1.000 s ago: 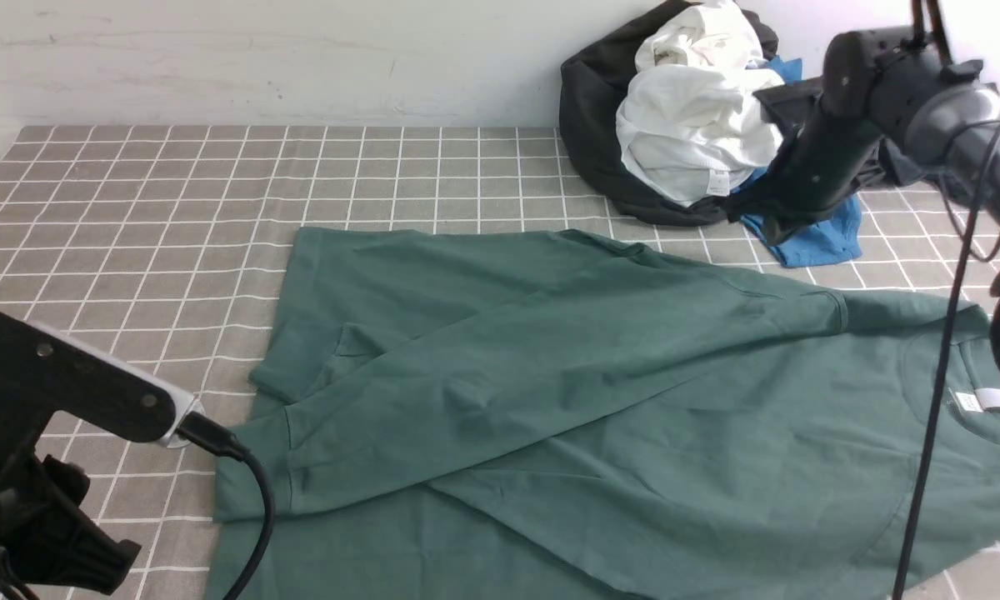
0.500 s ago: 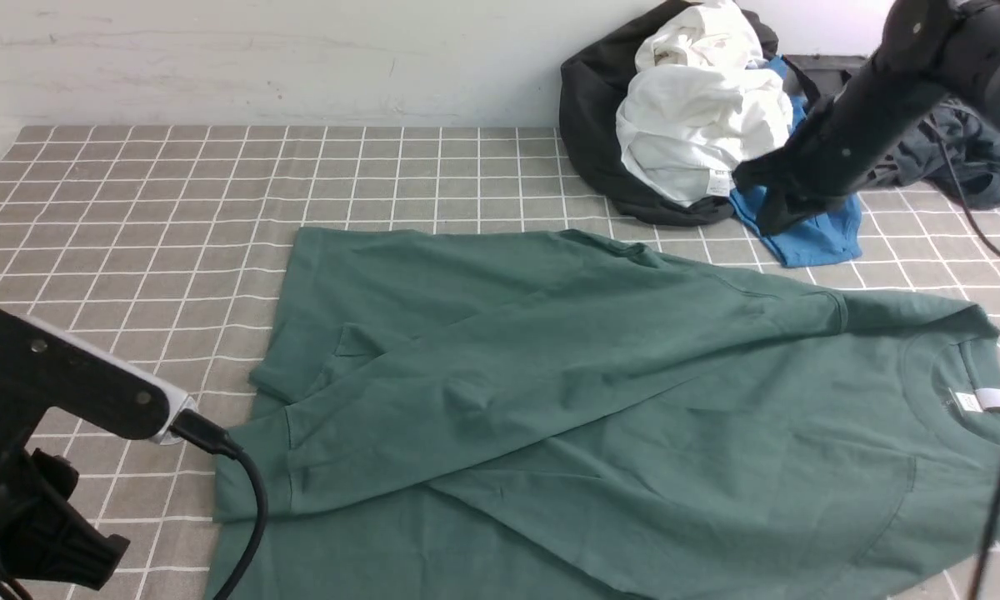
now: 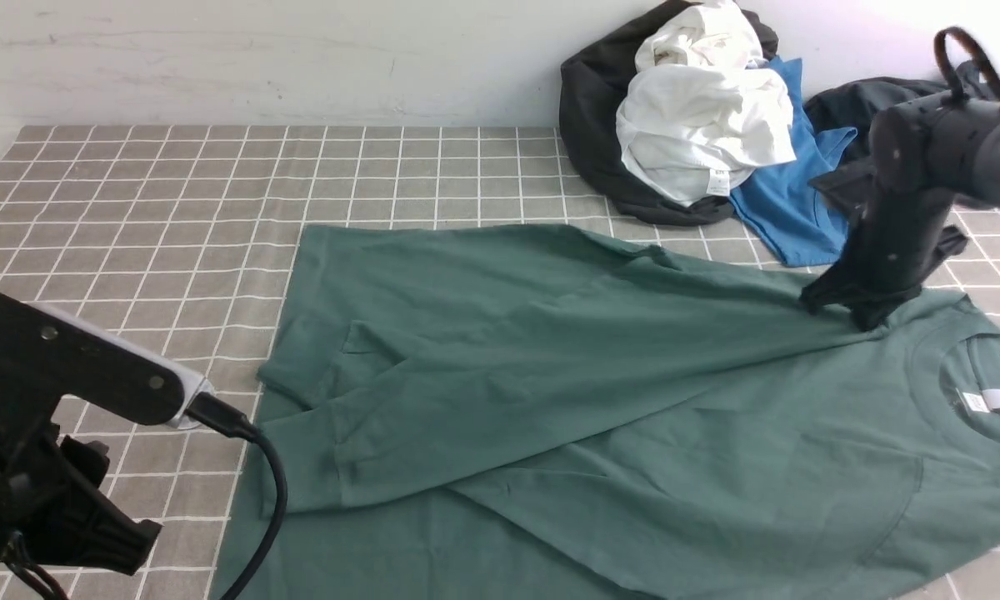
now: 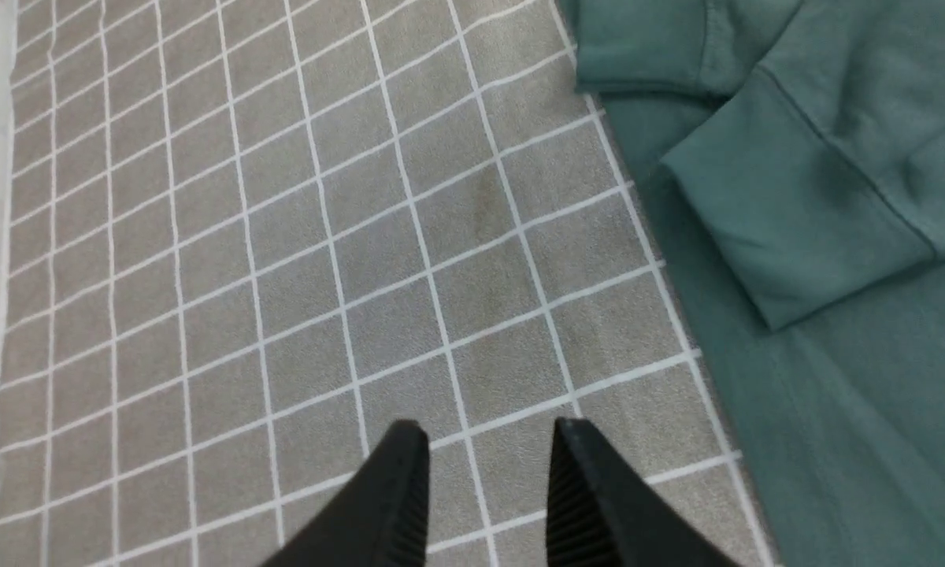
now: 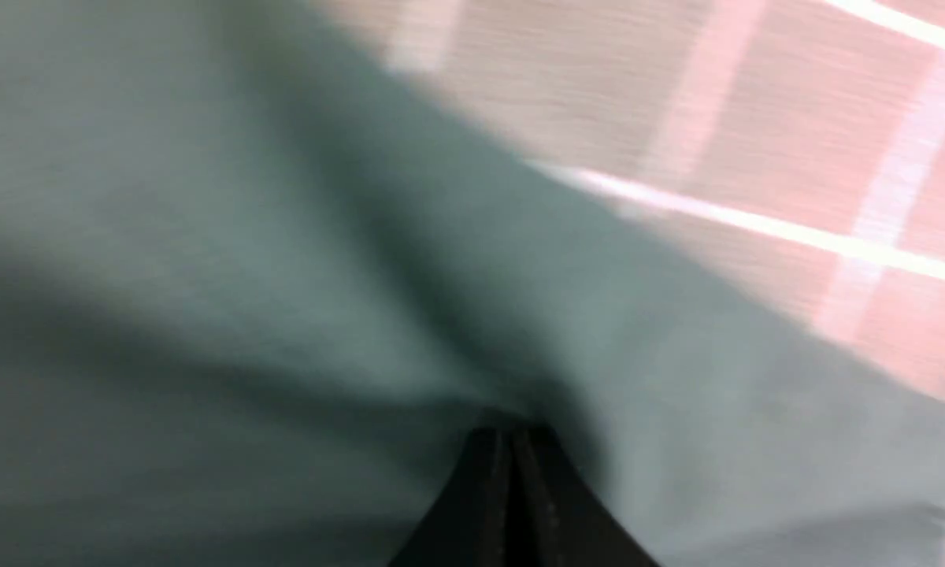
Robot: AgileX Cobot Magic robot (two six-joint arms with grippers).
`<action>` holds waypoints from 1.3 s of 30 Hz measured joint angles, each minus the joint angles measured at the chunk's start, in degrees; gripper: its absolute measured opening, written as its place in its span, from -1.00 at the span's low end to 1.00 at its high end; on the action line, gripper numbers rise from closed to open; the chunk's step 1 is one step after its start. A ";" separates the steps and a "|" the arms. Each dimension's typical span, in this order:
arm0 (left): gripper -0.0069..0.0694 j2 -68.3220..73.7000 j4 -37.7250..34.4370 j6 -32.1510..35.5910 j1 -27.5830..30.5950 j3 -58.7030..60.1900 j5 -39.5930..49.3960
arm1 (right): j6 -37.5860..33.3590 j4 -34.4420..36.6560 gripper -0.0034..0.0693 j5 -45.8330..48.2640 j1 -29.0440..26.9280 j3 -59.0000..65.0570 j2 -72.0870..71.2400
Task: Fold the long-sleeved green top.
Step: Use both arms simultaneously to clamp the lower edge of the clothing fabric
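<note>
The green long-sleeved top lies spread on the checked tablecloth, with a sleeve folded across the body and the white neck label at the right. Its chest logo is hidden. My right gripper is down on the top's far shoulder. In the blurred right wrist view the gripper is shut, its tips in a pinch of green cloth. My left gripper is open and empty above bare tablecloth, just left of the sleeve cuff and the hem.
A pile of clothes sits at the back right against the wall: a black garment, white shirts, a bright blue shirt and a dark grey garment. The left wrist camera shows at the lower left.
My right arm has swung down from over the clothes pile onto the top's far shoulder. The whole top has shifted to the right. The left arm has barely moved.
</note>
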 joint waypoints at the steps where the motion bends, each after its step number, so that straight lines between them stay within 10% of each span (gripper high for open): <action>1: -0.29 0.00 -1.51 0.07 0.00 0.00 -0.55 | 0.73 -0.36 -0.94 0.29 -0.76 -0.40 -0.45; 6: -0.29 0.00 -12.45 9.22 0.00 0.00 -2.06 | -0.64 4.91 -0.94 1.66 -2.13 -1.68 -8.46; 14: 0.13 5.73 -38.07 45.80 -0.08 0.00 4.80 | -9.61 19.21 -0.94 1.70 7.13 -1.67 -29.96; 20: 0.42 17.18 -40.82 66.32 -4.55 -0.06 5.62 | -12.60 20.66 -0.94 -3.94 15.48 7.55 -42.22; 31: 0.24 33.13 -27.54 69.84 -6.87 -0.18 0.14 | -15.53 23.29 -0.94 -13.27 17.07 34.11 -51.63; 39: -0.64 33.31 -23.53 68.79 -6.87 -0.23 -2.06 | -17.52 24.32 -0.94 -16.11 17.07 36.33 -57.70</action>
